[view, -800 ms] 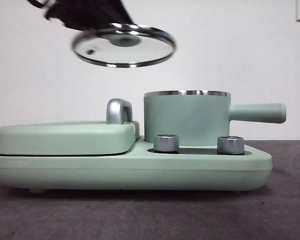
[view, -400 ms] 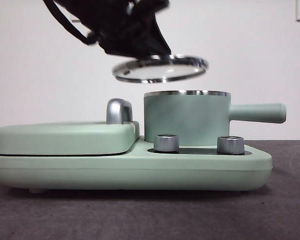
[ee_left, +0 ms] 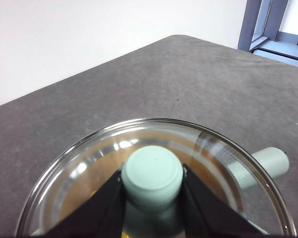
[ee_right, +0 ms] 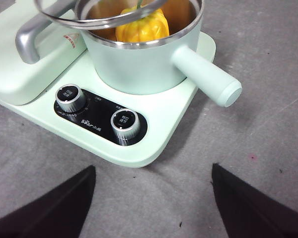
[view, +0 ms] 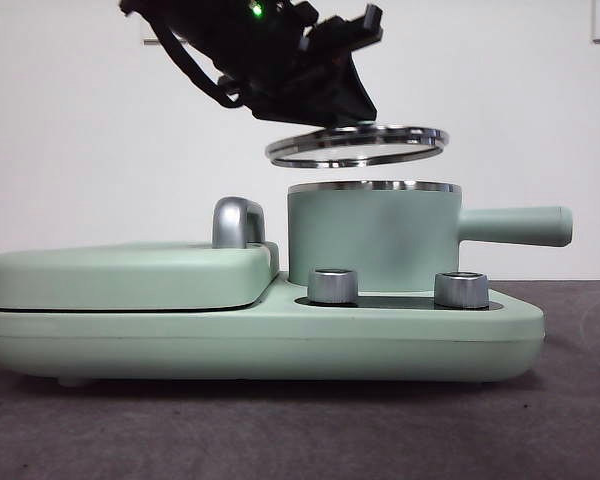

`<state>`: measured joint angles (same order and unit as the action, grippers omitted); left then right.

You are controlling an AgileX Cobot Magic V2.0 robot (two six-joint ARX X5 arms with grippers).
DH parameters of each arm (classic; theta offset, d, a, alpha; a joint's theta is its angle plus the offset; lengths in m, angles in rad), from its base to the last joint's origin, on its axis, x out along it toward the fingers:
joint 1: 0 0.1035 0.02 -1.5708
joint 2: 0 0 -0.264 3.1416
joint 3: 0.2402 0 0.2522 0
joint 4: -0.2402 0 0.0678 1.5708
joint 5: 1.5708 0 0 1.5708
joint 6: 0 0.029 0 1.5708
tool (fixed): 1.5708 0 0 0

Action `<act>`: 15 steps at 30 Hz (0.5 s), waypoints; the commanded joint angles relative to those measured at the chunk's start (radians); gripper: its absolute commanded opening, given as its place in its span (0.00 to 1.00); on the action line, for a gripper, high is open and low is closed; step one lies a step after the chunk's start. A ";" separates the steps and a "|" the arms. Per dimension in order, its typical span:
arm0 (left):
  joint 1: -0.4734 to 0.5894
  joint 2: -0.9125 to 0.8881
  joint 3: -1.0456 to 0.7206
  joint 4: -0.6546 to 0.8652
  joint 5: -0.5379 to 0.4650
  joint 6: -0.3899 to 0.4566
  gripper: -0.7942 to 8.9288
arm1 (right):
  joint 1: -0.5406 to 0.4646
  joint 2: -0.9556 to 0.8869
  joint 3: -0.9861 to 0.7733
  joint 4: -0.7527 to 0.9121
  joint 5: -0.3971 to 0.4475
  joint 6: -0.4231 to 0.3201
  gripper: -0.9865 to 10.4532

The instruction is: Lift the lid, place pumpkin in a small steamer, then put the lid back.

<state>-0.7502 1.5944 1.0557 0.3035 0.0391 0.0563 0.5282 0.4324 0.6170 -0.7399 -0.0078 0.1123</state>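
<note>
The lid [view: 358, 145] hangs nearly level a short way above the small steamer [view: 375, 240], a little left of centre over it. My left gripper [view: 348, 112] comes in from the upper left and is shut on the lid's mint-green knob [ee_left: 153, 173]. The glass [ee_left: 84, 171] takes up the lower half of the left wrist view, and the steamer's handle [ee_left: 268, 163] shows past it. In the right wrist view the pumpkin [ee_right: 141, 25] sits inside the steamer [ee_right: 139, 64], under the lid's rim [ee_right: 89, 21]. My right gripper [ee_right: 153, 171] is open, held back over the table in front of the appliance.
The steamer stands on a wide mint-green appliance base [view: 260, 345] with two metal knobs [view: 332, 285] [view: 461, 289]. A flat griddle cover [view: 130, 275] with a steel handle [view: 238, 222] takes up the base's left half. The steamer's long handle [view: 515, 225] juts right.
My left gripper has carried the lid to the right and downward. It went from tilted at the upper left to nearly level just above the steamer.
</note>
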 commanded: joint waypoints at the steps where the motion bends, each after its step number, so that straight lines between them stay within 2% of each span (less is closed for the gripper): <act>1: -0.010 0.034 0.054 0.032 0.000 0.012 0.09 | 0.006 0.003 0.004 0.006 -0.003 0.012 0.40; 15: -0.009 0.140 0.144 0.030 0.000 0.063 0.09 | 0.006 0.003 0.004 0.006 -0.002 0.011 0.40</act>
<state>-0.7502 1.7210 1.1694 0.3027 0.0391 0.0990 0.5282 0.4324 0.6170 -0.7406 -0.0074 0.1123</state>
